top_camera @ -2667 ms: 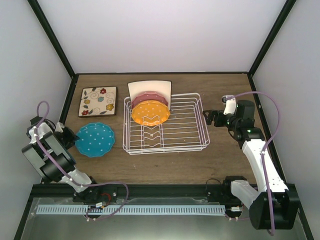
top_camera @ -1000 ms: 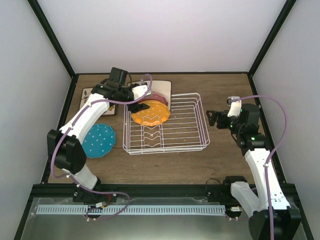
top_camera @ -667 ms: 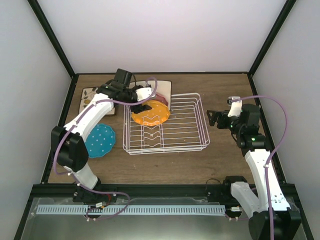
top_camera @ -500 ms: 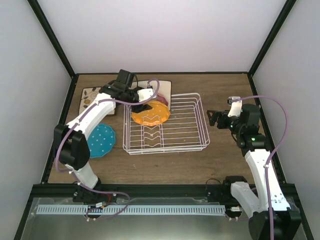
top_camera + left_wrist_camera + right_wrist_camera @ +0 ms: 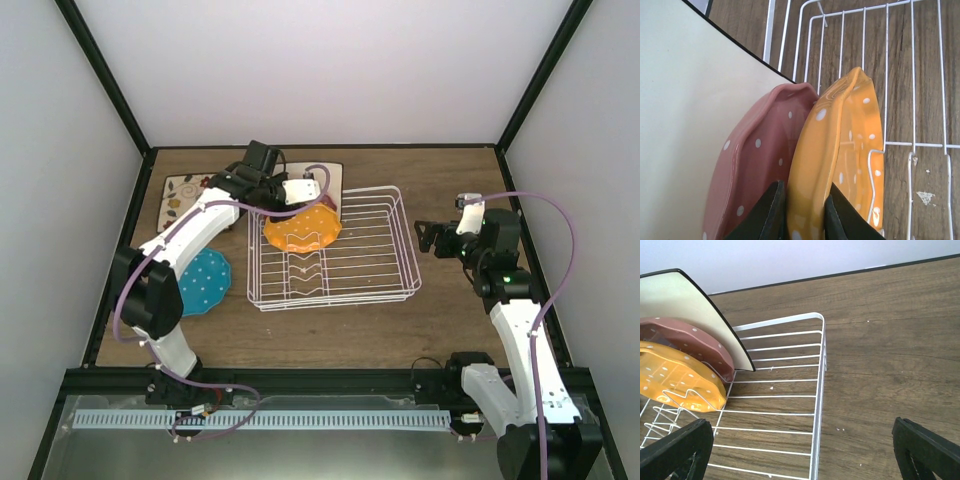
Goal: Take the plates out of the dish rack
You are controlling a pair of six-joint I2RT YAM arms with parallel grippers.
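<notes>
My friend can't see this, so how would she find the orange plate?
Find the white wire dish rack on the table; three plates stand on edge at its far left end. The orange plate is the nearest, with the jaws of the left gripper either side of its rim. It is round with white dots; behind it are a pink dotted plate and a cream square plate.

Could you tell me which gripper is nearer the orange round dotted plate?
Left. The left gripper straddles the rim of the orange round dotted plate; the right gripper sits open beyond the right end of the white wire dish rack.
</notes>
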